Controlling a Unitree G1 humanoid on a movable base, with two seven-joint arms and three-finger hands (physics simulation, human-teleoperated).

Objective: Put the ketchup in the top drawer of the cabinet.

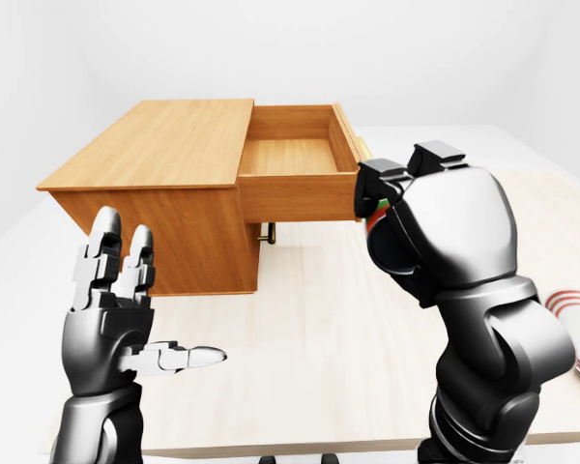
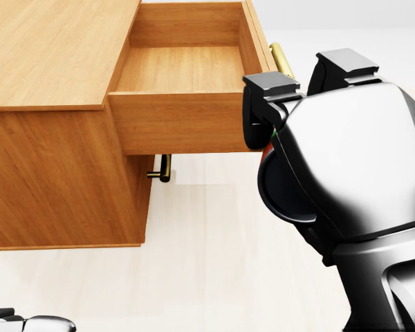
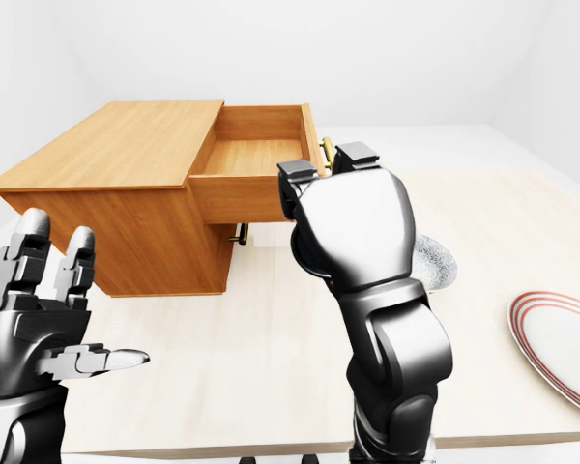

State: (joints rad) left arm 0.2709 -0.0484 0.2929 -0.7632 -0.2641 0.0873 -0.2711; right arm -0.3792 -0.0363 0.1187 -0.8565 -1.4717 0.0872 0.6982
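Beside the open top drawer (image 2: 183,69) of the cabinet (image 1: 164,145), right hand (image 2: 280,124) grasps ketchup (image 2: 265,153) (mostly hidden); left hand (image 1: 116,309) spread, empty.

- The pale wood surface (image 3: 271,338) carries everything
- A wooden cabinet (image 3: 106,193) stands on its left part
- A red-ringed white plate (image 3: 561,338) lies at its right edge
- A grey bowl-like dish (image 3: 437,263) rests mid-surface
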